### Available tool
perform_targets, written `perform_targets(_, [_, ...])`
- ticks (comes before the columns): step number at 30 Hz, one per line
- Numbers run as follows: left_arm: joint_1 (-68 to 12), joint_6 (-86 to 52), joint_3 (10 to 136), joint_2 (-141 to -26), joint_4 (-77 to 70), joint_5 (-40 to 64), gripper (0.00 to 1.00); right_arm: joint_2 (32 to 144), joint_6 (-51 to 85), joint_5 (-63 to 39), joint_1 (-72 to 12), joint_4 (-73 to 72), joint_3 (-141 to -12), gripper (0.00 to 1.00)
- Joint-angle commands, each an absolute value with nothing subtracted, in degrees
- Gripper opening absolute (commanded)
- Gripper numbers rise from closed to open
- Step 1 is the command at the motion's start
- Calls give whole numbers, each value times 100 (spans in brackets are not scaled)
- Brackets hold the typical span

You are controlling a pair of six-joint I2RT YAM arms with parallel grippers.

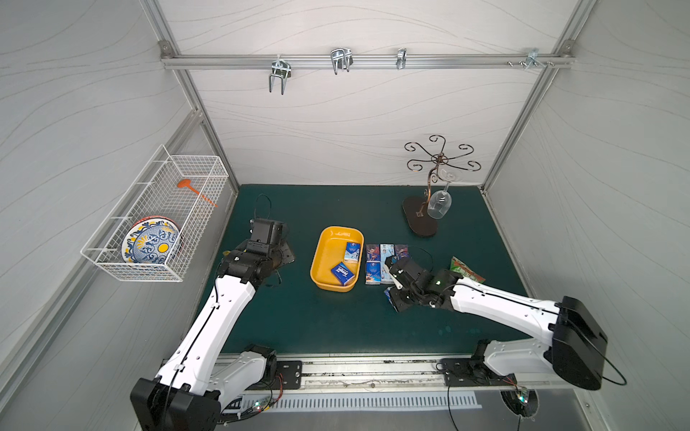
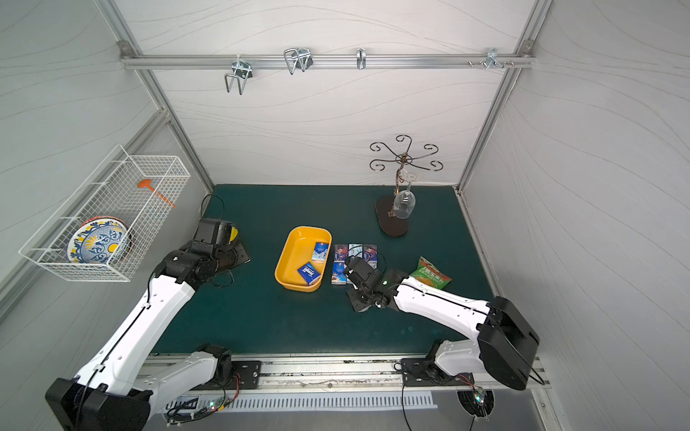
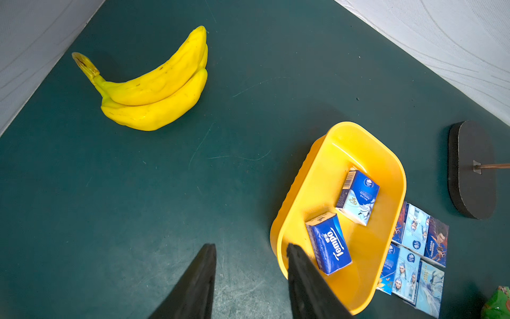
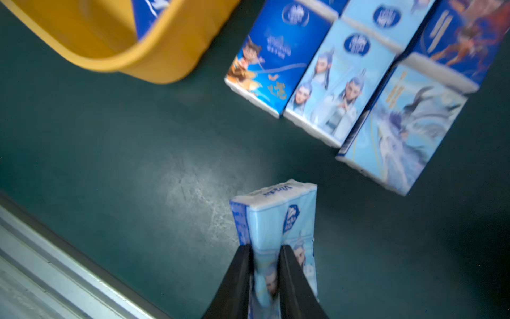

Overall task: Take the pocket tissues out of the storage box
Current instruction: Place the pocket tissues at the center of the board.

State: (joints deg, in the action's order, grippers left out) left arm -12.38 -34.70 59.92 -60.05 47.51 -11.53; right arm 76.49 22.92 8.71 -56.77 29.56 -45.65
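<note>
Clamped in the right tool [image 4: 265,254]: a pale-blue packet [image 4: 276,218], above the bench [image 4: 138,138]. Left tool [image 3: 251,248] released, empty — beside the box [image 3: 303,176], two packets [image 3: 328,243] inside, six others [image 3: 411,234] just outside.

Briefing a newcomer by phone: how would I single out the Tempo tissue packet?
Find the yellow storage box on the green mat. Of the two packets inside, the Tempo packet lies at the end nearer the arms' bases. It is solid dark blue with white lettering; its neighbour carries a pale blue picture.
</note>
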Motion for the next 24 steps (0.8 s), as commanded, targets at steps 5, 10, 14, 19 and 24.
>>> perform_targets(5, [-1210, -3507, 6240, -5937, 4526, -1177, 46, 8551, 2811, 1230, -6163, 2497, -4775, 27])
perform_targets(10, [-1209, -3507, 6275, -5958, 4542, -1179, 46, 9018, 2891, 1163, -6273, 2479, -5044, 40])
perform_targets(14, [-1204, -3511, 6302, -5943, 4562, -1230, 46, 9016, 2873, 1066, -6273, 2590, -5212, 50])
perform_targets(19, [-1204, -3518, 6329, -5954, 4576, -1223, 46, 8549, 2816, 803, -6221, 2652, -5293, 58])
perform_targets(24, [-1204, -3529, 6350, -5962, 4579, -1229, 46, 8047, 2777, 339, -5956, 2630, -5141, 63])
